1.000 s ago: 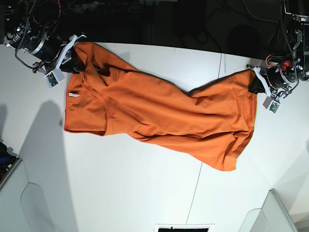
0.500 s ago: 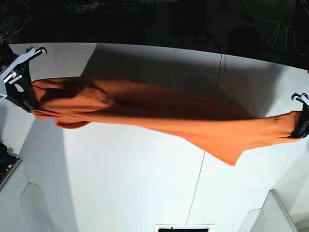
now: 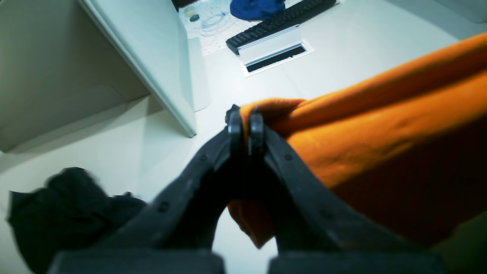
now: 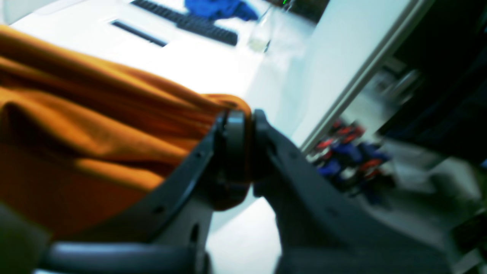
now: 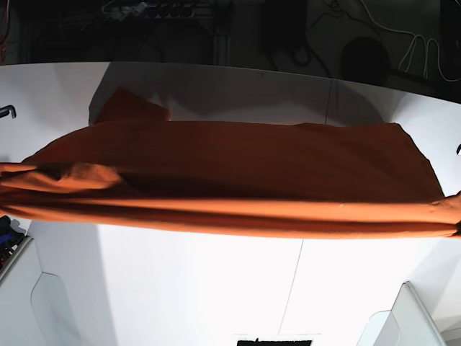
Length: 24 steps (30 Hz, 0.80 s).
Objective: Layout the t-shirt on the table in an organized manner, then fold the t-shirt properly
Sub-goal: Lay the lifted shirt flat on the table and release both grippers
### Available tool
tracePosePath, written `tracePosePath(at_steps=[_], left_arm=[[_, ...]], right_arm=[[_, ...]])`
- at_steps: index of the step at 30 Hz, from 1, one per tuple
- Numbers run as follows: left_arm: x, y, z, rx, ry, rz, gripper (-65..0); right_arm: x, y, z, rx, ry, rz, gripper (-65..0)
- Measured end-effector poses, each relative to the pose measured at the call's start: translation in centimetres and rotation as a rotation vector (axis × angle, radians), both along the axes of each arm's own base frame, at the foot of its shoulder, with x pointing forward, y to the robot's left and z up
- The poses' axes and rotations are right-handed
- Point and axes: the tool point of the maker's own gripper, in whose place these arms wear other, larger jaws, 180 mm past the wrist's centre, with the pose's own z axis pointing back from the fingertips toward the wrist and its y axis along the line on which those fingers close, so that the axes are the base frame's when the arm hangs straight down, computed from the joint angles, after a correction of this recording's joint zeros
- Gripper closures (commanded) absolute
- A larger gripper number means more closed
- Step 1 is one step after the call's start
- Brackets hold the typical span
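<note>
The orange t-shirt (image 5: 238,180) hangs stretched in a wide band across the base view, above the white table (image 5: 216,288). My left gripper (image 3: 245,121) is shut on a bunched edge of the t-shirt (image 3: 380,125), which runs off to the right in the left wrist view. My right gripper (image 4: 239,125) is shut on the other end of the t-shirt (image 4: 76,125), which runs off to the left. In the base view both grippers sit at the frame's side edges, almost out of view. The neck tag is hidden.
A dark seam (image 5: 292,281) crosses the table. Grey bins stand at the near corners (image 5: 43,303) (image 5: 410,317). A slotted white box (image 3: 272,57), a keyboard (image 3: 279,19) and blue cloth (image 3: 257,7) lie beyond. A white panel (image 3: 152,64) stands near my left gripper.
The t-shirt went from lying on the table to being lifted and pulled taut. Both arms moved outward and up with its ends, leaving the base view's edges.
</note>
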Motion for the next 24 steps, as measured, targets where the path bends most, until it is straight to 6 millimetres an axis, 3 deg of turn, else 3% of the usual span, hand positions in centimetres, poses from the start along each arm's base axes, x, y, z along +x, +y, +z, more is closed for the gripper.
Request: tracePosePath(at_steps=[2,4,10,13,15,18,20,22,24], left_arm=[[1.0,0.2,0.3,0.017,-0.009,-0.008,0.0],[2.9,0.0,-0.6,0.019,0.014,-0.039,0.0],[10.7,-0.2,-8.5,-0.045,0.161,-0.046,0.0],[14.0,0.2,-12.1,-0.087,0.238,-0.005,0.0],[16.0,0.1,-13.5,-0.115,0.283,0.005,0.0],[18.5,-0.1,-14.2,-0.160,0.312,0.023,-0.4],[19.4,-0.2,-15.0,-0.180,0.341,0.034,-9.8],[19.7,-0.4,-16.1,-0.187,0.370,0.047,-20.6],[19.5,-0.9,-17.2,-0.188,0.411,0.046,-29.3]], right_arm=[[1.0,-0.3,0.6,0.000,-0.035,0.012,0.0],[2.9,-1.4,-0.2,0.028,-0.023,0.004,0.0],[11.1,-4.7,-7.3,0.126,0.135,-0.043,0.0],[14.5,-5.1,-11.2,0.197,0.229,-0.048,0.0],[16.4,-5.1,-12.7,0.247,0.274,-0.049,0.0],[18.8,-5.0,-13.1,0.311,0.284,-0.051,-1.4],[19.9,-5.1,-12.8,0.347,0.277,-0.067,-20.3],[20.2,-5.3,-12.8,0.365,0.276,-0.089,-34.9],[20.2,-5.5,-13.1,0.370,0.281,-0.102,-39.5]])
